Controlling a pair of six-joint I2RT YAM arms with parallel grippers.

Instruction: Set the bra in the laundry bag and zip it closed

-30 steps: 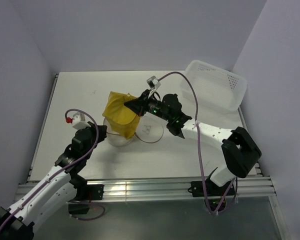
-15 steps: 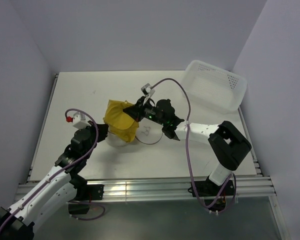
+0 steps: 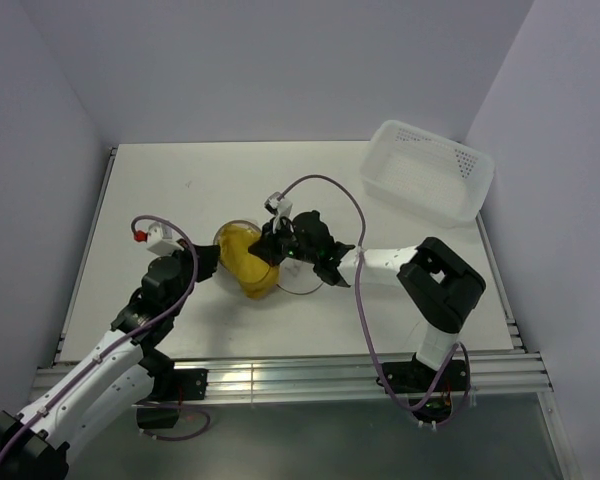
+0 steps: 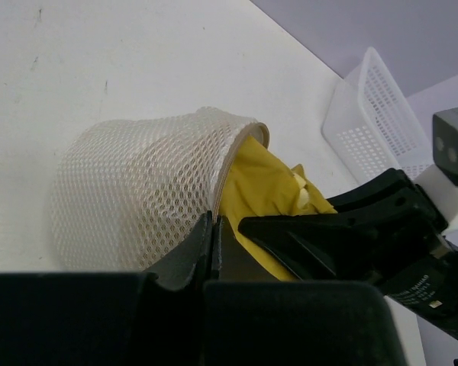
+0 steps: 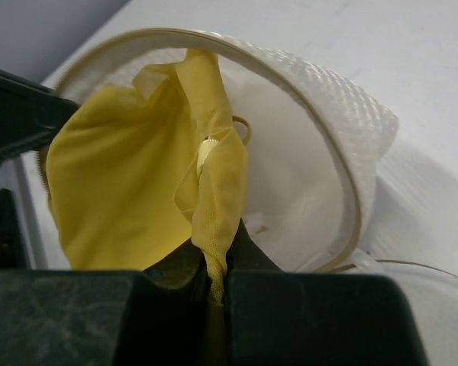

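1. Surroundings: the white perforated basket (image 3: 430,170) stands at the far right corner of the table (image 3: 170,190), well apart from the work. A purple cable (image 3: 325,185) loops above the right arm.
2. The laundry bag (image 4: 130,191) sits mid-table, tipped so its open mouth faces the right arm. Its flap (image 5: 443,297) lies flat on the table beside the mouth, unzipped.
3. The bra (image 5: 122,191) is bunched partly inside the mouth. Yellow fabric fills most of the opening and some bulges past the rim.
4. The left claw (image 4: 211,232) is clamped tight on the bag's mesh wall at the near edge of the rim.
5. The right claw (image 5: 214,278) is pinched shut on a fold of the bra, fingertips at the mouth of the bag.
6. Pose: the left arm reaches in low from the near left. The right arm stretches leftward across the table, forearm nearly level, its wrist above the flap.
7. Obstruction: the two claws are close together at the rim, and the right one crowds the opening.
8. Room: bare table lies to the left of and beyond the bag. The side walls stand well away.
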